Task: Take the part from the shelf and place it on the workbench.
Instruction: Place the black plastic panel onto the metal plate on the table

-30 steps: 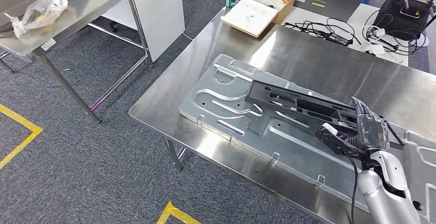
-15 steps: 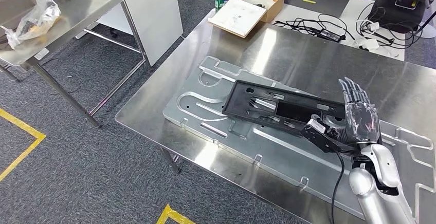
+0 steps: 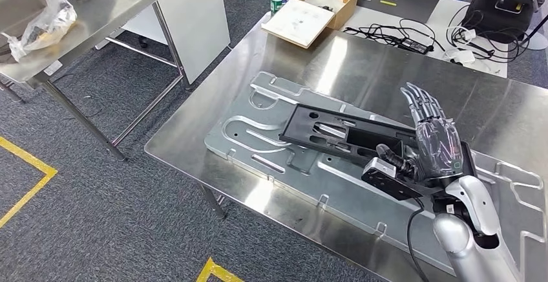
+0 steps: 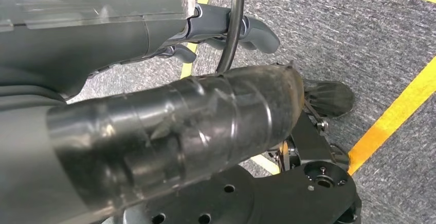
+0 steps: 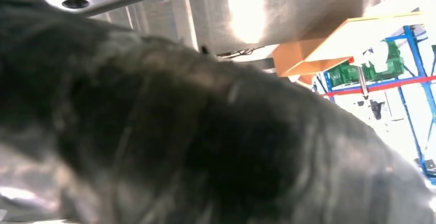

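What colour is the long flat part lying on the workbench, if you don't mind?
Black, with cut-outs; the part lies on a silver stamped panel. The head view shows it best.

On the tabletop in front of you a stamped metal sheet lies flat, and the part rests on it. The right robot hand is at the part's right end. Behind them, at the far edge, sit a cardboard box and cables. A second table stands to your left.
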You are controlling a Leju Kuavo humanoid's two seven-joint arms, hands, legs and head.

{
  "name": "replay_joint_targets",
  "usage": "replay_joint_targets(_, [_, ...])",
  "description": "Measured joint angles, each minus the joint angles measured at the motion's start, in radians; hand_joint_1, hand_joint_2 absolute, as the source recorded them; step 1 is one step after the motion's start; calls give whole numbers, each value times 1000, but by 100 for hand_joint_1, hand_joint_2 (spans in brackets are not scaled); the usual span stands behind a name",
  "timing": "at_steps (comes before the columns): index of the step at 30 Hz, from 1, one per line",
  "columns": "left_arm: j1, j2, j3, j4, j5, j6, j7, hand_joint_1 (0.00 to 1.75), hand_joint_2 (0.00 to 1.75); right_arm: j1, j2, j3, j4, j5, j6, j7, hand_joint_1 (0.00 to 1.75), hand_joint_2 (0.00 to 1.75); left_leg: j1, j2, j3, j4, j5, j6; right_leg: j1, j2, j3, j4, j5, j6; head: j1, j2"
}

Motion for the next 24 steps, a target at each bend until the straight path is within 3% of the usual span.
replay_joint_targets(4, [0, 0, 1, 0, 0, 0, 0, 0, 0, 1, -7, 16, -26, -4, -4, -13, 0, 0, -1, 0, -1, 4, -2, 0, -3, 0, 1, -1, 1, 1, 0, 0])
replay_joint_targets(7, [1, 2, 2, 0, -1, 0, 2, 0, 0, 3, -8, 35, -52, -8, -7, -31, 0, 0, -4, 0, -3, 10, -5, 15, -8, -1, 3, -7, 5, 7, 0, 0])
replay_joint_targets(9, [0, 2, 2, 0, -1, -1, 3, 0, 0, 5, -9, 45, -71, -9, -9, -35, 0, 0, 1, 2, 8, -13, 12, 27, -4, 0, 11, -18, 10, 12, 0, 0])
replay_joint_targets(11, [-1, 0, 1, 0, -2, -3, 4, 0, 0, 5, -14, 52, -85, -9, -13, -38, 0, 0, 11, 7, 24, -52, 37, 32, -2, 0, 3, 7, -19, 21, 0, 0])
replay_joint_targets(13, [-1, -1, 1, 0, -4, -5, 6, 0, 0, 7, -19, 61, -92, -9, -17, -42, 0, 0, 18, 12, 27, -67, 48, 31, -8, 0, -41, 113, -85, 34, 1, 0])
replay_joint_targets(15, [0, -2, 1, 0, -7, -6, 9, 0, 0, 14, -22, 71, -97, -8, -19, -46, 0, 0, 24, 13, 18, -59, 48, 25, -23, -1, -80, 208, -120, 50, 1, 0])
replay_joint_targets(16, [1, -3, 1, 0, -8, -6, 10, 0, 0, 17, -23, 75, -99, -8, -20, -47, 0, 0, 29, 13, 11, -51, 47, 19, -32, -2, -77, 208, -110, 60, 0, 0])
replay_joint_targets(19, [0, 1, 2, 0, -8, -5, 12, 0, 0, 19, -24, 84, -107, -7, -23, -48, 0, 0, 46, 11, -14, -10, 35, -11, -55, -3, 5, 57, -40, 95, 1, 0])
replay_joint_targets(21, [1, 3, 2, 0, -8, -5, 14, 0, 0, 21, -25, 90, -112, -6, -27, -49, 0, 0, 44, 7, -28, 16, 29, -33, -56, 5, 23, 18, -31, 87, 2, 0])
replay_joint_targets(24, [3, -1, 2, 0, -8, -4, 17, 0, 0, 25, -26, 103, -123, 5, -48, -64, 0, 0, 46, 3, -37, 21, 35, -53, -50, 10, 0, 41, -26, 43, 0, 0])
